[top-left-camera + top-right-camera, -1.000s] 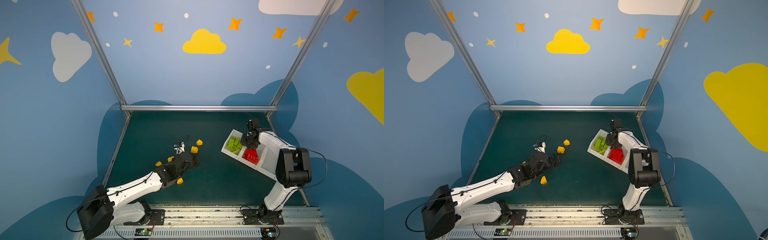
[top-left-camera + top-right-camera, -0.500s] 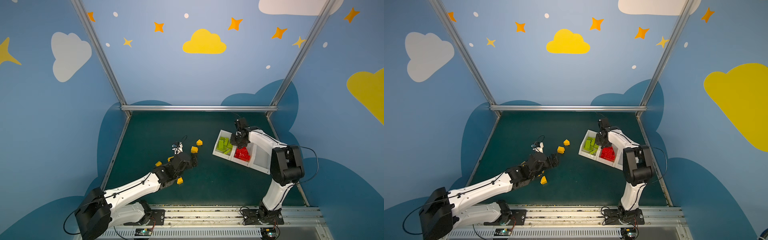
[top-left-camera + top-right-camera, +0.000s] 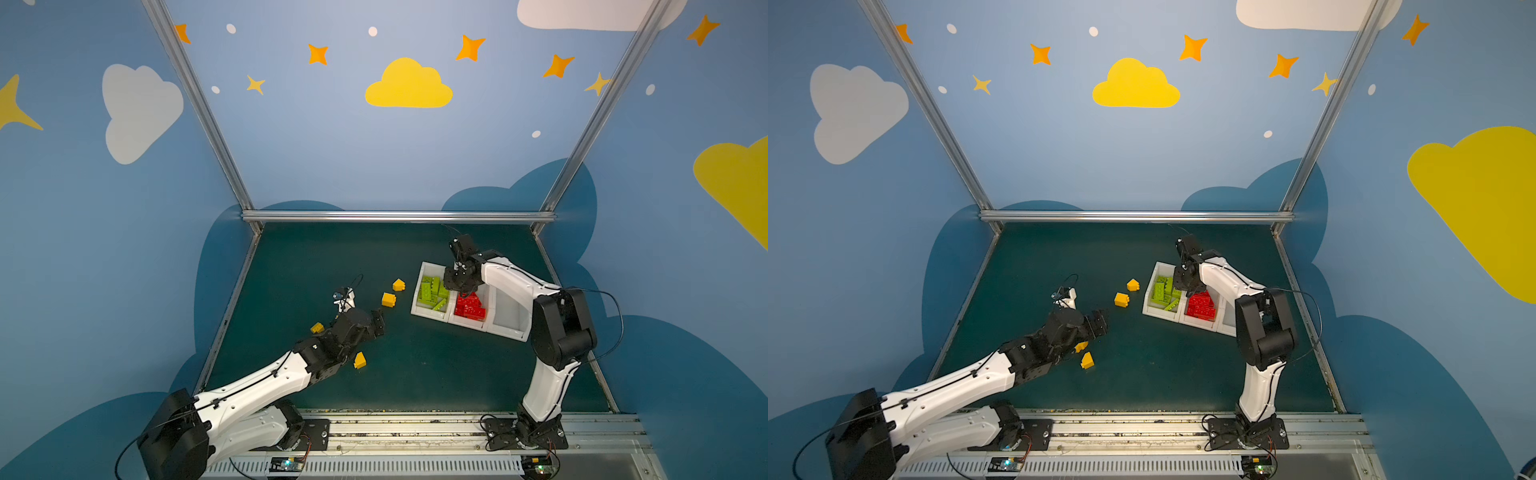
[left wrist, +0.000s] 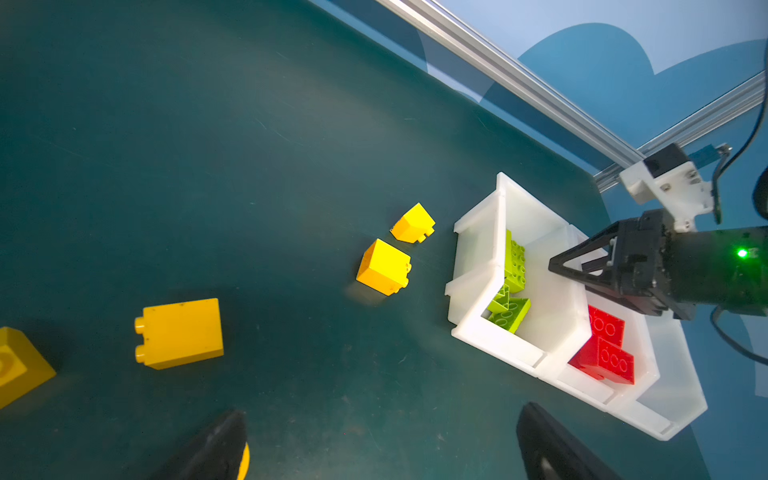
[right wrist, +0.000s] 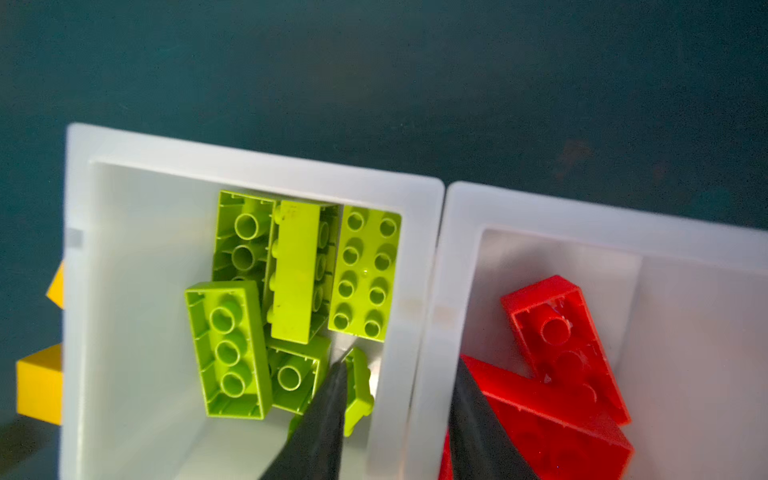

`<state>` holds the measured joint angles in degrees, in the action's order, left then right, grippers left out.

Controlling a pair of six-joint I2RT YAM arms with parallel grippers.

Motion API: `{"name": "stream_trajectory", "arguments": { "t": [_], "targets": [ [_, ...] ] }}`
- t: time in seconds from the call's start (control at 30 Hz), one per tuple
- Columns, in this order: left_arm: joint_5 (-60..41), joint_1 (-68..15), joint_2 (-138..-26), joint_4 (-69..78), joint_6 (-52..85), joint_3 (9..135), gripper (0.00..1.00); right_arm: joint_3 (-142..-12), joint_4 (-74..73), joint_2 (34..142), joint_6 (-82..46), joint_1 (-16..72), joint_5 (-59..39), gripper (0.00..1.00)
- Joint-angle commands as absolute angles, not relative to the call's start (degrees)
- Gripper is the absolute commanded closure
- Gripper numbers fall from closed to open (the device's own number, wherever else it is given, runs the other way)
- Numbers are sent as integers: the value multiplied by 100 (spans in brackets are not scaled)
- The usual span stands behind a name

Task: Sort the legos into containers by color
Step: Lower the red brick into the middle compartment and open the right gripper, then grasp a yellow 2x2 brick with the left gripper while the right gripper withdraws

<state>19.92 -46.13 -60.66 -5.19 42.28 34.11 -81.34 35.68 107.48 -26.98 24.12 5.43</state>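
White bin row (image 3: 432, 313) now sits further left, near two yellow bricks (image 3: 389, 299) on tabletop (image 3: 415, 374). Right claw (image 5: 399, 363) parting astride divider (image 5: 419, 291) between lime and red bins: you've released drag. Left claw (image 3: 378, 325) spread wide, empty. Third bin (image 3: 509, 309) bare, awaits yellows; shorter carries.

A: What colour is the desk (image 3: 436, 374)?
B: Plain dark teal. The containers (image 4: 494, 340) on it are white.
A: And the rest?
B: The lime green legos (image 5: 295, 266) sit in one end container, the red legos (image 5: 557, 332) in the middle one; the yellow legos (image 4: 183, 332) lie loose on the desk.
A: The walls (image 3: 311, 158)?
B: Blue, with yellow and white clouds, orange stars, pale dots. The arms (image 3: 257, 382) are white with black joints.
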Motion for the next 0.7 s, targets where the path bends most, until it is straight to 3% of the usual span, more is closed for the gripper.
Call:
{"name": "stream_trajectory", "arguments": {
  "t": [0.0, 0.07, 0.2, 0.67],
  "targets": [
    [1597, -4355, -6207, -791, 3870, 3523, 0, -8311, 3666, 10579, -2644, 2442, 488, 47],
    [1280, -4220, -6463, -1047, 3698, 3777, 0, -8266, 3634, 10386, -2587, 2448, 457, 37],
    [998, -4166, -7043, -1281, 3357, 4226, 1, -8035, 3522, 9908, -2481, 2440, 418, 28],
    [632, -3920, -9850, -2004, 2585, 6230, 15, -4869, 1603, 6519, -2369, 2686, -167, 21]
  ]
}}
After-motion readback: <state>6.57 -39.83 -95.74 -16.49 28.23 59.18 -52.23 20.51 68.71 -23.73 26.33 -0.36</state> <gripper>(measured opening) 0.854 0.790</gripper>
